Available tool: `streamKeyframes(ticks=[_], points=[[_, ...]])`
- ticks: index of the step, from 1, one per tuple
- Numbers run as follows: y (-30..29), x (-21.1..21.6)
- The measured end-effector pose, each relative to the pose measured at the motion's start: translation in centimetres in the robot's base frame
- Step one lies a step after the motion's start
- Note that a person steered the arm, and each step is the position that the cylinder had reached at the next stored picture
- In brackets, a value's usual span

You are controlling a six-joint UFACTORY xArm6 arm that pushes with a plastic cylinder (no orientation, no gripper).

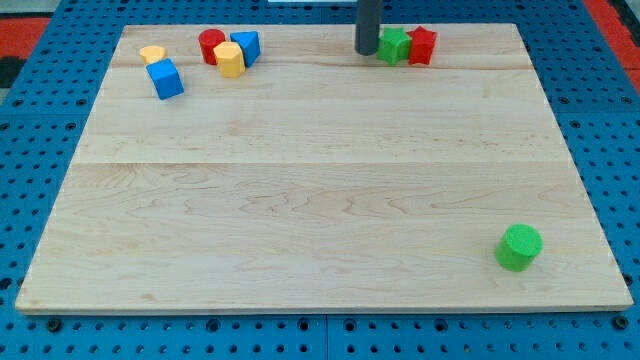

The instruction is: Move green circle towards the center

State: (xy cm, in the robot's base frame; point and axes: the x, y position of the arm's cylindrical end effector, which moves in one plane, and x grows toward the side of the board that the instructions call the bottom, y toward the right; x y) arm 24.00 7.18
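The green circle (519, 247) is a short green cylinder standing near the view's bottom right corner of the wooden board (320, 200). My tip (367, 51) is at the view's top, just right of the middle, far from the green circle. It stands right next to the left side of a green block (395, 45) of uneven shape, which touches a red block (422, 46) on its right.
At the view's top left lies a cluster: a yellow round block (152, 54), a blue cube (166, 79), a red round block (211, 45), a yellow block (229, 59) and a blue block (246, 46). Around the board is blue pegboard.
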Motion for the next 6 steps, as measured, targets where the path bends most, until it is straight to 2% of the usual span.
streamKeyframes(ticks=[3,4,6], points=[[-1.7,0.0],[-1.7,1.4],[0.7,7.8]])
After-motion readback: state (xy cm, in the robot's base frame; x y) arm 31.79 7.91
